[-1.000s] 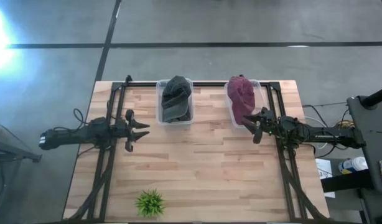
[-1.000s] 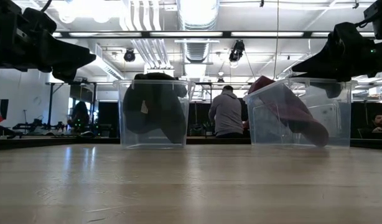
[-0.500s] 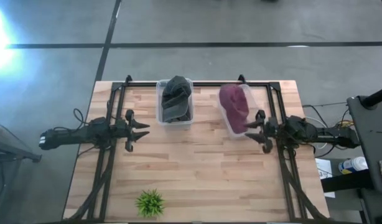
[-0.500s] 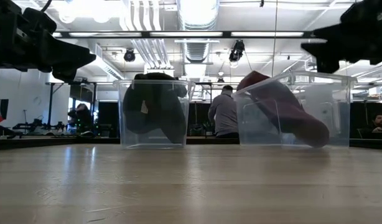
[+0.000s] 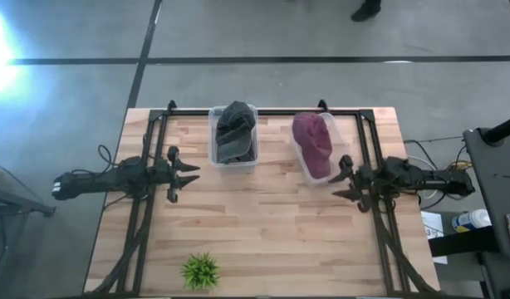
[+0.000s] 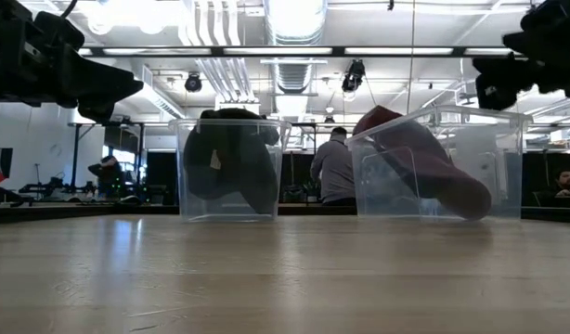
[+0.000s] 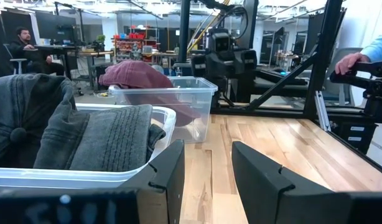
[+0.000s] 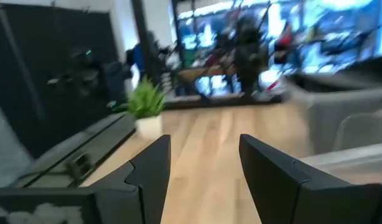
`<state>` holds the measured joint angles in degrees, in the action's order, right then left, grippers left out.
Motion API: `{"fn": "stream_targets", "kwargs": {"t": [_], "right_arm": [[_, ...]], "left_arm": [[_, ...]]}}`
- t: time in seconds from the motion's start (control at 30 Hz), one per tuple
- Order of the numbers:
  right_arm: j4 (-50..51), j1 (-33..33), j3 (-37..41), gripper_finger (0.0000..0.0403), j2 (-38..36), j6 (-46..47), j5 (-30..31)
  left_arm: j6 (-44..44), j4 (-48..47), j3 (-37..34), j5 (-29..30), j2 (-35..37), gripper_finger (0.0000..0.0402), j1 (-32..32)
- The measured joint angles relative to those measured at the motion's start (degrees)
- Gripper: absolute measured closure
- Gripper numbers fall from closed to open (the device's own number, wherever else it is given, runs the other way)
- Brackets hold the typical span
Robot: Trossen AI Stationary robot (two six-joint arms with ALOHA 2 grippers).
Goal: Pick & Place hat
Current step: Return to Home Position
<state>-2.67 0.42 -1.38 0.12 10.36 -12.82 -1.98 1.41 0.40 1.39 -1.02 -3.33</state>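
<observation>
A maroon hat (image 5: 313, 143) (image 6: 420, 162) (image 7: 138, 74) lies slanted in a clear bin (image 5: 347, 135), its top leaning on the bin's left wall and over the rim. A dark grey hat (image 5: 235, 129) (image 6: 231, 162) (image 7: 66, 130) fills a second clear bin (image 5: 212, 137) to its left. My right gripper (image 5: 338, 178) (image 8: 203, 149) hovers open just beside the maroon bin's near right corner, pointing toward the table's left. My left gripper (image 5: 191, 173) (image 7: 206, 155) hovers open at the left, near the grey hat's bin.
A small green plant (image 5: 201, 270) (image 8: 144, 99) stands near the near edge, left of centre. Black frame rails (image 5: 147, 208) run along both table sides. Bare wood (image 5: 263, 224) lies between the arms and in front of the bins. People show in the room beyond.
The maroon hat's bin slid toward the table's left and turned askew, and has kept still since. My right gripper drew back from the bin toward the near edge and turned.
</observation>
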Motion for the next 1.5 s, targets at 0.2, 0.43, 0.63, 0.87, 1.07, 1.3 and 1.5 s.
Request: {"fn": "stream_targets", "kwargs": {"t": [0.2, 0.43, 0.63, 0.87, 1.07, 1.3, 1.5], "right_arm": [[2.44, 4.59, -0.01, 0.0218, 0.05, 1.24, -1.31], [1.66, 7.87, -0.29, 0.0218, 3.18, 0.61, -0.84], [-4.4, 8.77, 0.09, 0.0218, 4.18, -2.03, -0.58], [-22.54, 9.08, -0.01, 0.0218, -0.02, -12.31, -0.74], [-21.87, 10.23, -0.06, 0.0218, -0.03, 7.48, -1.18], [-0.88, 12.22, -0.16, 0.0218, 0.92, 17.93, -2.31], [2.71, 12.33, -0.1, 0.0218, 4.46, 9.12, -0.11]], "left_arm": [[0.02, 0.0, 0.0, -0.02, 0.0, 0.0274, -0.02], [0.0, 0.0, 0.0, -0.02, 0.0, 0.0274, -0.02], [0.0, 0.02, 0.0, -0.02, 0.0, 0.0274, -0.02], [0.01, 0.02, 0.0, -0.04, 0.0, 0.0274, -0.02], [0.02, 0.0, 0.0, -0.04, 0.0, 0.0274, -0.02], [0.01, 0.0, 0.0, -0.05, 0.0, 0.0274, -0.02], [0.02, -0.02, 0.0, -0.16, -0.02, 0.0274, 0.0]]}}
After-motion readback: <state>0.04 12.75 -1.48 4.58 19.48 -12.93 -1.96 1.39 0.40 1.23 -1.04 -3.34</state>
